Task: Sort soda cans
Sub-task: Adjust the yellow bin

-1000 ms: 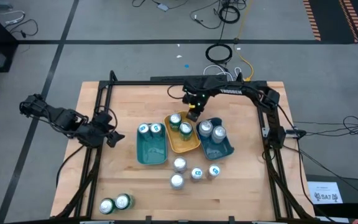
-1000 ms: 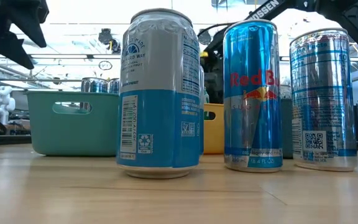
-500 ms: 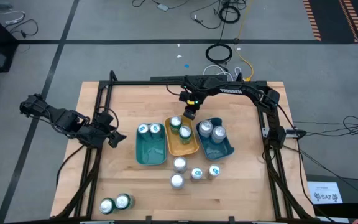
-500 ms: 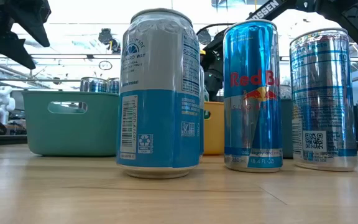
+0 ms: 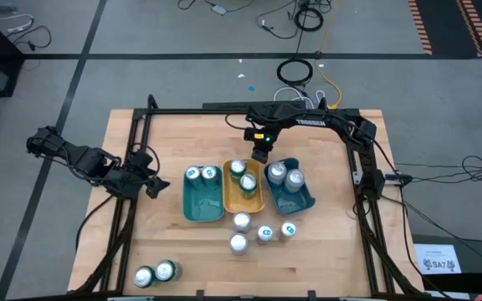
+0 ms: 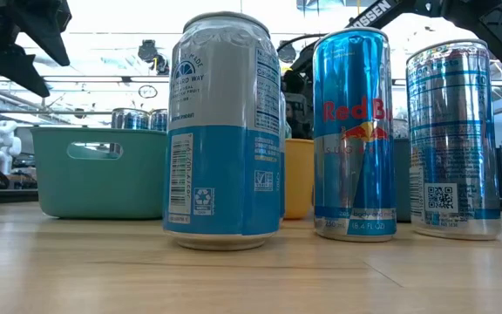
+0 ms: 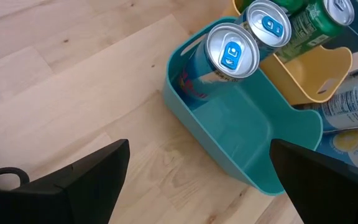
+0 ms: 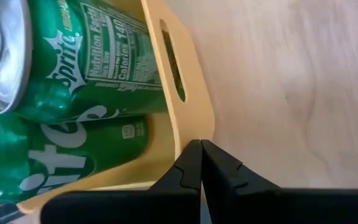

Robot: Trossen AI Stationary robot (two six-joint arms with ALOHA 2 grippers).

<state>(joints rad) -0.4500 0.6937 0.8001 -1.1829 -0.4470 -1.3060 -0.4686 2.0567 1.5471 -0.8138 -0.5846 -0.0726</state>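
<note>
Seen from above, the right claw (image 5: 259, 154) hangs at the far rim of the yellow tray (image 5: 245, 199), which holds two green soda cans (image 5: 243, 176). Only the right wrist view shows its fingers pressed together, empty, at that rim (image 8: 188, 118). The left claw (image 5: 151, 186), fingers spread wide in its wrist view, waits near the surface's (image 5: 182, 259) left edge beside the teal tray (image 5: 202, 205). Six cans (image 5: 262, 232) stand loose on the open front boards.
</note>
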